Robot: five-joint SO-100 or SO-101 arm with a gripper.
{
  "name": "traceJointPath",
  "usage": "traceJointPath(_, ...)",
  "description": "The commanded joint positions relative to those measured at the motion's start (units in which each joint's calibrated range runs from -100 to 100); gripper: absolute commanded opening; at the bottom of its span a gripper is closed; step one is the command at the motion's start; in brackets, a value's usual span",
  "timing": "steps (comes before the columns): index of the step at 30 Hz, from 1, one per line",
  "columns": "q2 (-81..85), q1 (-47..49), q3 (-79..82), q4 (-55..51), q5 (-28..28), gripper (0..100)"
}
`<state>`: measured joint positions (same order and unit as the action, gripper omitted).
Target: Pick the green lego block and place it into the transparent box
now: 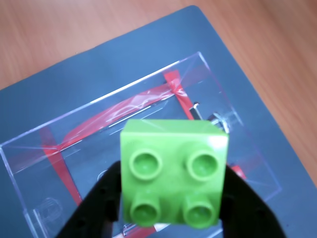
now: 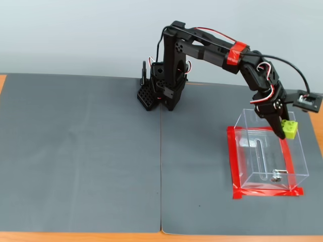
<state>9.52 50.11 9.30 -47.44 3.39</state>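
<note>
Lego dominates the near part of the wrist view: the green lego block (image 1: 174,172) sits clamped between the 2 black fingers (image 1: 101,203) of the end effector (image 1: 174,208), one on each side of it, with its 4 round studs facing the camera. The block is lifted clear of the surface, and the open top of the transparent box (image 1: 59,124) lies directly behind it, so the block hangs above the box's interior. Through the clear walls, strips of red tape (image 1: 173,82) show around the box's base, and a small metal piece (image 1: 197,106) lies on its floor.

In the fixed view, nearest the camera, a wooden strip of the surface (image 2: 75,237) runs along the front edge, and 2 grey mats (image 2: 75,151) laid side by side cover most of the rest. The transparent box (image 2: 298,166) stands on the right mat, near the right edge and toward the front right corner, bordered by red tape (image 2: 231,161). The end effector (image 2: 283,132) points down at the box's far right part, gripping the green lego block (image 2: 289,129) at about the level of the rim. Farther back, the black arm (image 2: 207,50), with a red band near its elbow, reaches over from its base (image 2: 161,93) at the rear edge of the mats, near the seam between them.
</note>
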Motion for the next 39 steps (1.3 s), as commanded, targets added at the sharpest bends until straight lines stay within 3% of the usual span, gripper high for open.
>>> traceJointPath(1, 0.36, 0.95, -0.2, -0.21, -0.03, 14)
traceJointPath(7, 0.28, 1.4, -0.11, -0.65, -0.09, 30)
traceJointPath(24, 1.29, 1.03, -0.84, -9.68, -0.09, 30)
traceJointPath(27, 1.63, 0.5, -1.11, -11.93, -0.09, 25)
traceJointPath(34, 7.65, -0.99, -1.02, -12.19, 0.12, 2)
traceJointPath(39, 15.45, -5.09, 0.07, -13.5, 0.12, 2)
